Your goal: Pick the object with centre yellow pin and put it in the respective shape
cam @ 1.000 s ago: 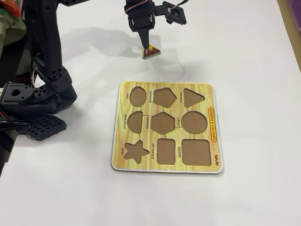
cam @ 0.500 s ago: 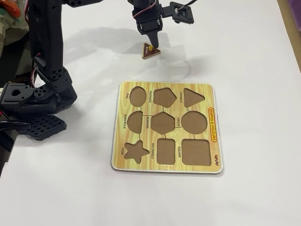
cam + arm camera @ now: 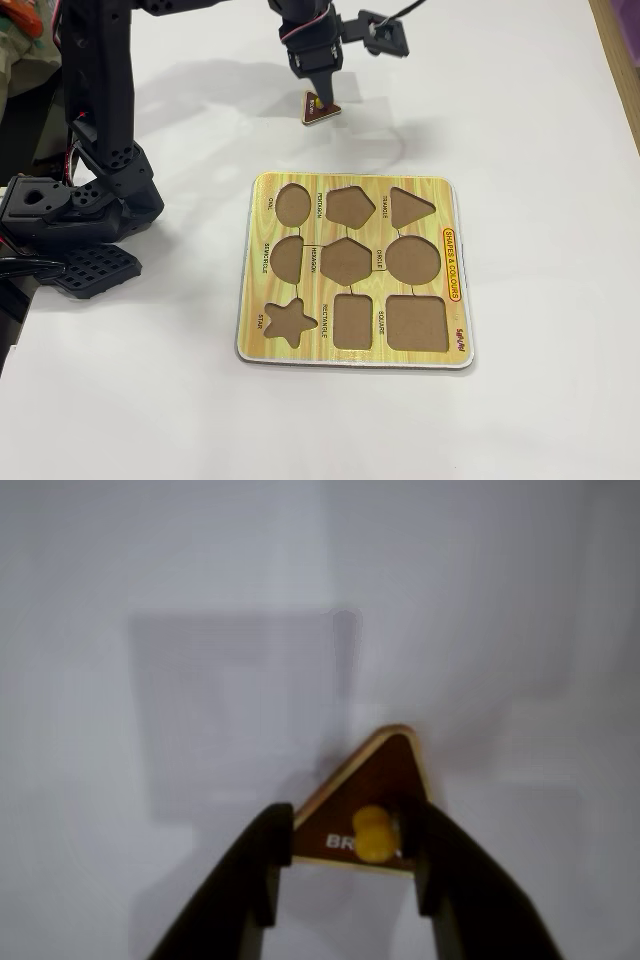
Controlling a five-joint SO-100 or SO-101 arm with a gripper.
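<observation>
Wrist view: the gripper (image 3: 345,850) has its fingers parted, one on each side of the triangle's (image 3: 375,790) lower edge; the right finger (image 3: 440,865) sits against the yellow knob (image 3: 375,832), the left (image 3: 258,865) near the corner; grip not closed; the fixed view shows the triangle (image 3: 320,108) on the white table (image 3: 540,130), well apart from the board (image 3: 355,270) and its triangle cutout (image 3: 410,207).

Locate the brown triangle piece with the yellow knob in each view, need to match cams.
Wrist view: triangle piece lies low, right of centre, between the end effector fingers, on the white table.
Fixed view: triangle piece sits near the top, left of centre, under the end effector, beyond the shape board.
Shared landmark: the yellow knob.
</observation>
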